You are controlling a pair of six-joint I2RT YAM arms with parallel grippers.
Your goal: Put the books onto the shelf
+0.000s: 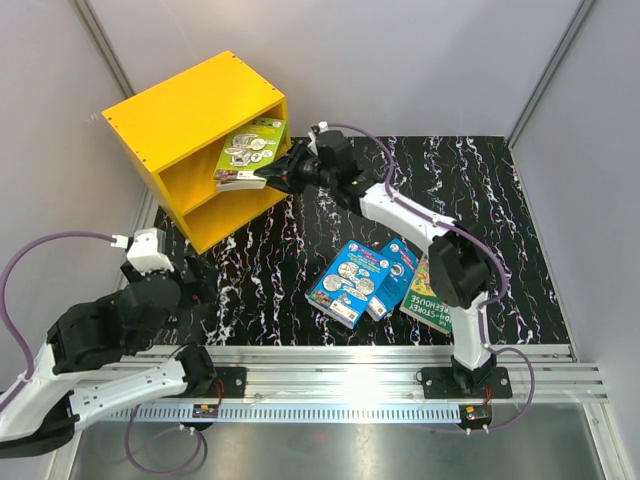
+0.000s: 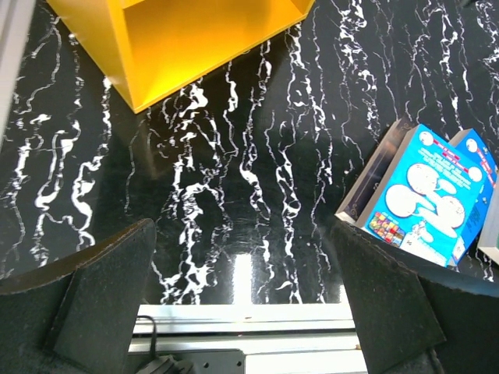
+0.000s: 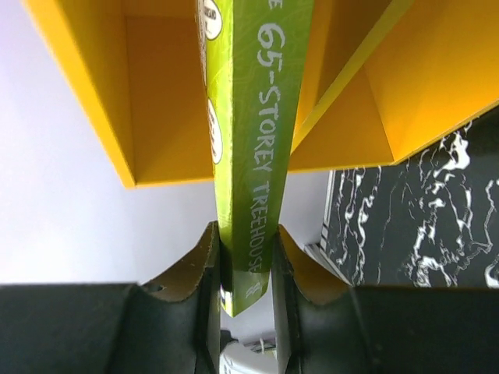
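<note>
My right gripper (image 1: 275, 175) is shut on a green book (image 1: 250, 152) and holds it at the open front of the yellow shelf (image 1: 185, 105), by the upper compartment. In the right wrist view the green spine with pale lettering (image 3: 253, 156) runs up from between the fingers (image 3: 245, 257) toward the shelf (image 3: 156, 101). Two blue books (image 1: 350, 280) (image 1: 395, 270) and another green book (image 1: 428, 300) lie overlapping on the black marbled table. My left gripper (image 1: 195, 285) hangs open high at the near left, nothing between its fingers (image 2: 101, 296); a blue book (image 2: 425, 195) shows to its right.
The shelf stands angled at the table's far left corner, close to the grey wall. An aluminium rail (image 1: 350, 365) with both arm bases runs along the near edge. The shelf's lower corner (image 2: 187, 39) shows ahead in the left wrist view.
</note>
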